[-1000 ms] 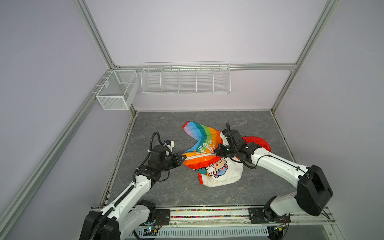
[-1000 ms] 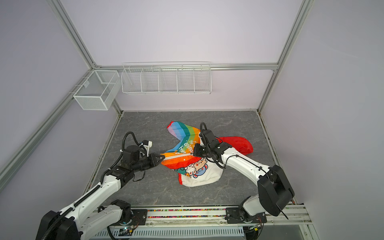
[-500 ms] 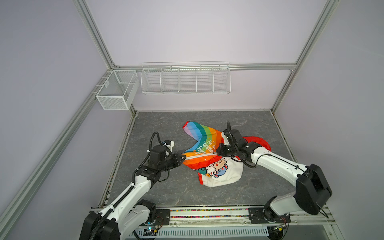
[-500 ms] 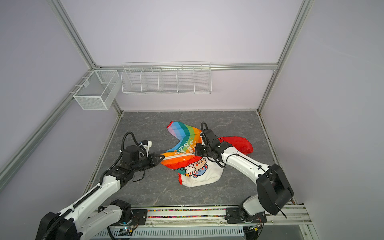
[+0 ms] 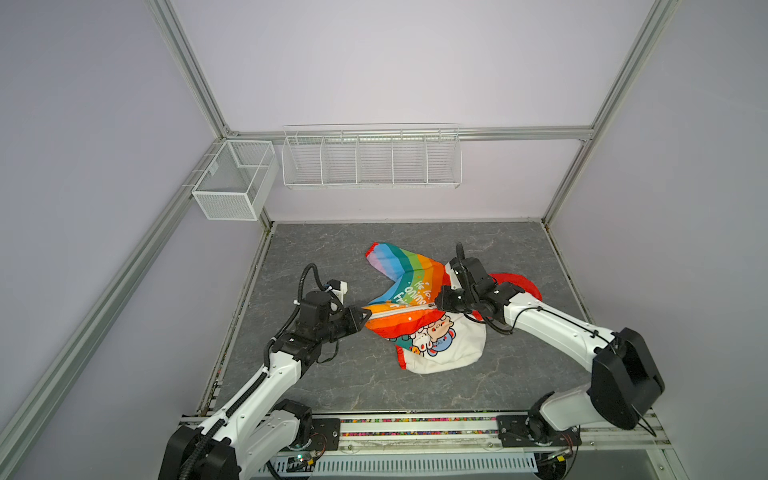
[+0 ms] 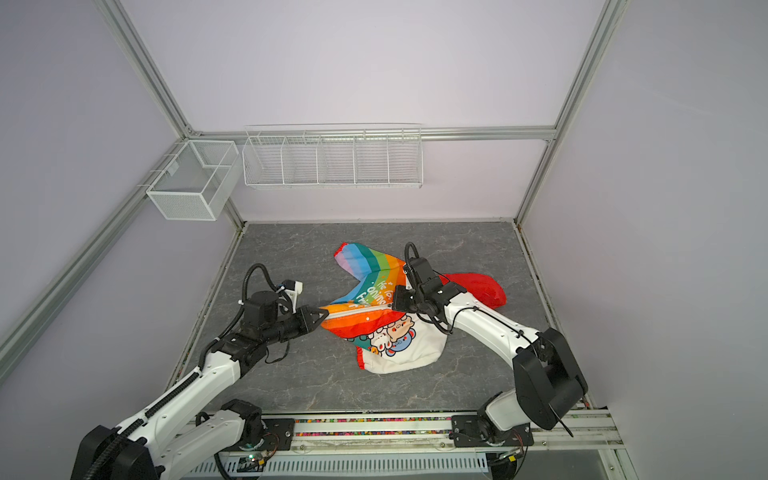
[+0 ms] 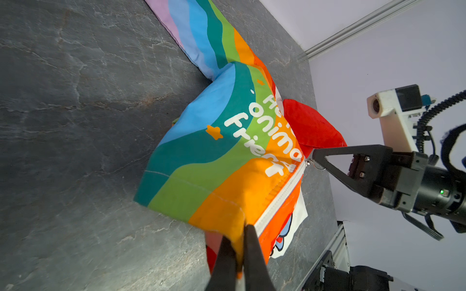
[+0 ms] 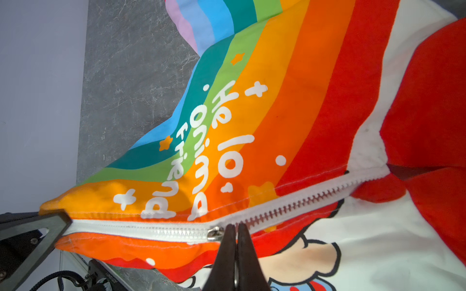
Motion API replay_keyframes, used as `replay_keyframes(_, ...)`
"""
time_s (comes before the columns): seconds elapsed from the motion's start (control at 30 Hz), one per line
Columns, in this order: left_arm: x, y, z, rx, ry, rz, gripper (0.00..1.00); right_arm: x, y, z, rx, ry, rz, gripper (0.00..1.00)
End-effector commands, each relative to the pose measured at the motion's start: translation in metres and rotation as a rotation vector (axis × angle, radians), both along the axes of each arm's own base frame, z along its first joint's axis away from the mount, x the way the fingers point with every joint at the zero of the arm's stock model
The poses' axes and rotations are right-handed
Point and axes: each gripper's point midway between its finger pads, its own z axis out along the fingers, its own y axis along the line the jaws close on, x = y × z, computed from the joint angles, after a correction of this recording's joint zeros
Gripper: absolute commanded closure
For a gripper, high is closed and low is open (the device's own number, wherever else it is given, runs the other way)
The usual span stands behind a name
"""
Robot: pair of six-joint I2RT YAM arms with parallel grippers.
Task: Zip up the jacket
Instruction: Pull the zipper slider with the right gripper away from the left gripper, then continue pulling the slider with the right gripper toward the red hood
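- Worktop: grey marbled; jacket lies crumpled near centre, rainbow half up, white cartoon half twd front, red hood at right.
- Zipper: white, stretched taut btw both arms; joined on hem side, teeth apart twd hood.
- Left end effector: clenched on jacket's hem corner by zipper's bottom end.
- Right end effector: clenched on zipper pull, mid-jacket, where the joined teeth end.
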Motion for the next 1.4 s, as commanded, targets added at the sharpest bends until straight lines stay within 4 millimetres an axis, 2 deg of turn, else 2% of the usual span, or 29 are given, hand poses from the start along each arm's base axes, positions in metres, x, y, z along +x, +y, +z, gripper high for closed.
replay_keyframes(0.0,0.001,0.007,-0.003,0.028,-0.012,0.022,1.0,0.005,-0.012,0.001,-0.042,-0.012,-0.024,0.93)
replay_keyframes(0.63,0.002,0.011,-0.002,0.036,-0.018,0.039,1.0,0.013,-0.029,0.001,-0.065,-0.012,-0.059,0.94)
replay_keyframes(1.37,0.002,0.012,-0.003,0.041,-0.015,0.041,1.0,0.022,-0.059,0.0,-0.106,-0.012,-0.121,0.93)
